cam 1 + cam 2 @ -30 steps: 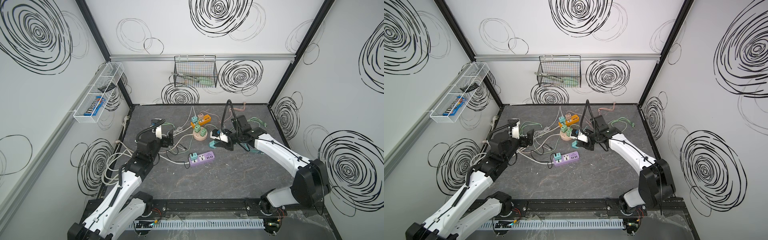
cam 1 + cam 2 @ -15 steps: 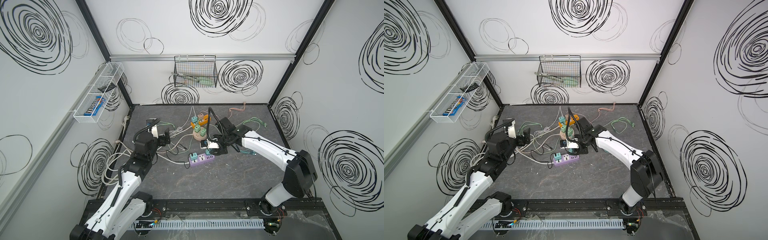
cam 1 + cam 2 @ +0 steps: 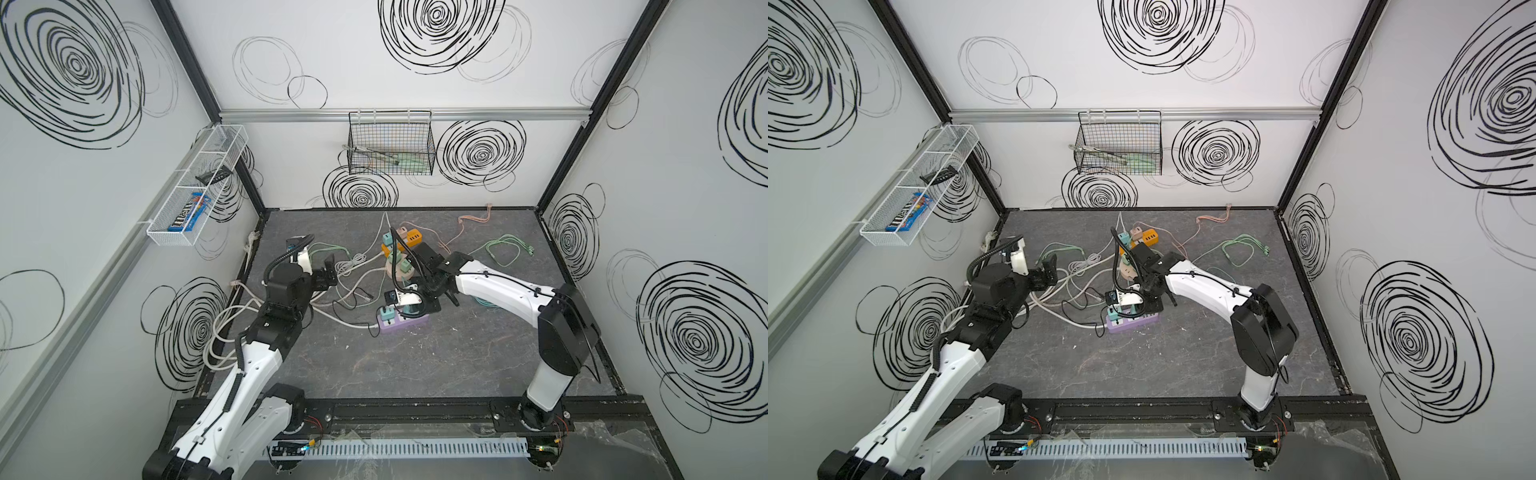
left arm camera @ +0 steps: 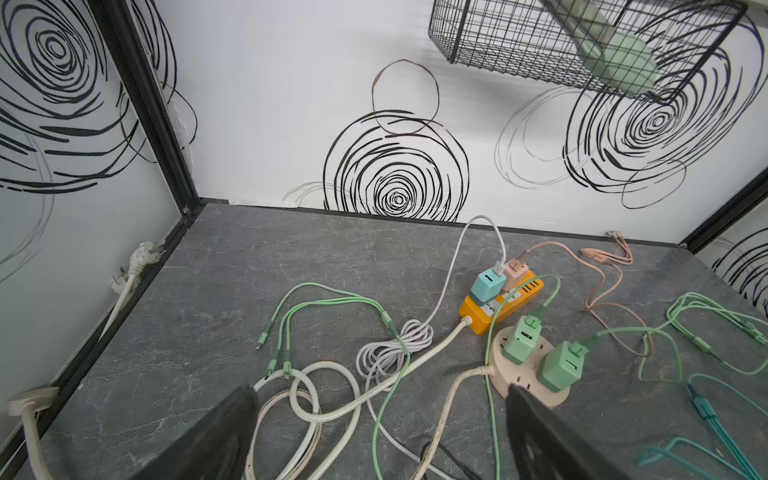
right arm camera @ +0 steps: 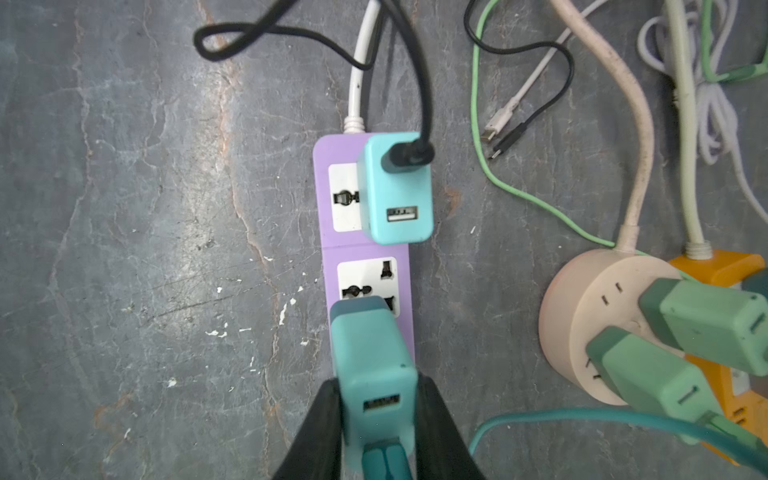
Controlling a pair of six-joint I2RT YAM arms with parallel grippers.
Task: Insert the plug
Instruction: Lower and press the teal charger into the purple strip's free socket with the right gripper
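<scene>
Grey tabletop [image 5: 124,208]: right gripper [image 5: 376,415] clenched on teal plug [image 5: 365,353], held at purple power strip's [image 5: 365,251] free socket; seating apparently pending. Left gripper [image 4: 382,419] released.

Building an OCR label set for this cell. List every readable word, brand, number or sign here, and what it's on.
"m&m's": on the blue candy packet in the white wire shelf, only just legible.
Small white sticker on the left arm: too small to read.
Purple power strip and teal charger: no print visible in the right wrist view.
</scene>
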